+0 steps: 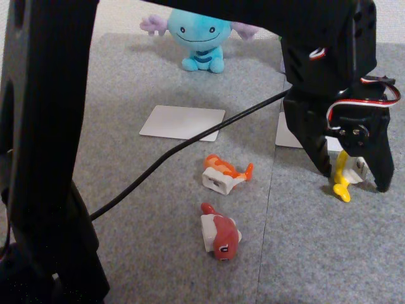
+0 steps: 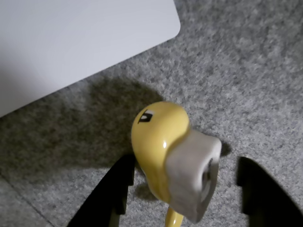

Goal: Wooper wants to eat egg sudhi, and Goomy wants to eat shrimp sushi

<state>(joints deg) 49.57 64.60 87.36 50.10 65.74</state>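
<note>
The grey carpet mat (image 1: 158, 82) covers the floor in the fixed view, with a seam running down it right of centre. The black arm (image 1: 44, 145) rises as a dark column along the left edge and arches across the top of that view, and a black cable (image 1: 171, 152) trails from it diagonally over the mat. At the far edge sits Wooper (image 1: 197, 38), upright and facing the camera. Nearer, a white rectangular card (image 1: 182, 122) lies flat on the mat, and a second white card (image 2: 71, 42) lies at the right, partly hidden behind the arm's head in the fixed view and filling the upper left corner of the wrist view.

The gripper (image 1: 354, 179) hangs at the right of the fixed view, its two black fingers spread apart and pointing down – the egg sudhi (image 2: 163, 146) sits between them. In the wrist view the left finger (image 2: 116, 189) is just beside the yellow topping, perhaps touching it, while the right finger (image 2: 260, 194) stands clear of the white rice block with carpet showing between. The piece is tipped, its yellow tail end pointing down toward the mat; whether it rests on the mat cannot be told.

Near the middle of the mat lies the shrimp sushi (image 1: 226, 173), tilted on its side. Closer to the camera lies a red-topped sushi piece (image 1: 220, 235) – also tipped over
</note>
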